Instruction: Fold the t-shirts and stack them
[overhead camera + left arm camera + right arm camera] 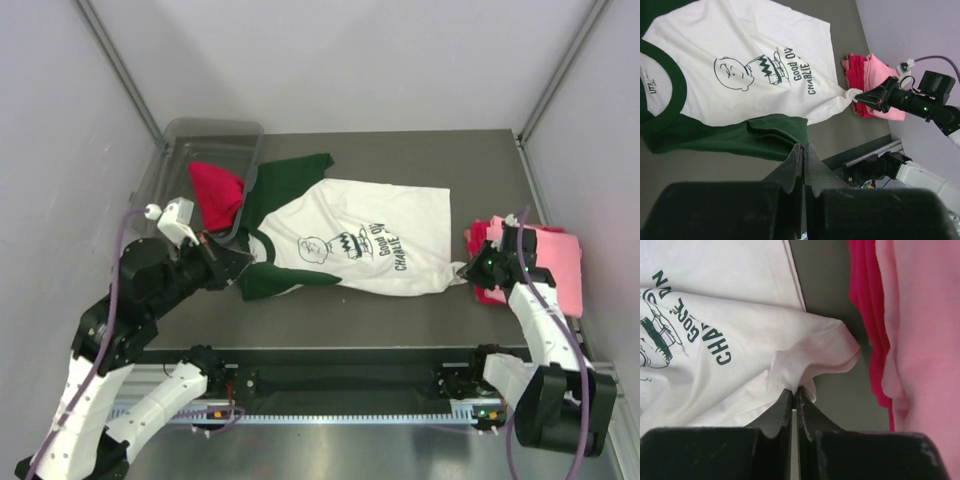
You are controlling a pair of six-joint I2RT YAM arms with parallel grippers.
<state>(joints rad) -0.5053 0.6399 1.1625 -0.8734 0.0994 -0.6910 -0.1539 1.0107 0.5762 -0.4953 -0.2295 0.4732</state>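
A white t-shirt point(380, 235) with dark green sleeves and a dark green chest print lies spread flat mid-table. My left gripper point(238, 268) is shut, raised high above the table and holding nothing. My right gripper point(468, 268) is shut on the shirt's near hem corner point(805, 360), which is bunched and lifted slightly. At the right, a folded light pink t-shirt point(555, 255) lies on a folded red t-shirt point(488, 293). Another red t-shirt point(215, 190) sits crumpled in the bin.
A clear grey plastic bin point(210, 135) stands at the back left, with the shirt's far green sleeve point(290, 170) next to it. Grey walls close in the table on three sides. A black rail point(340, 380) runs along the near edge.
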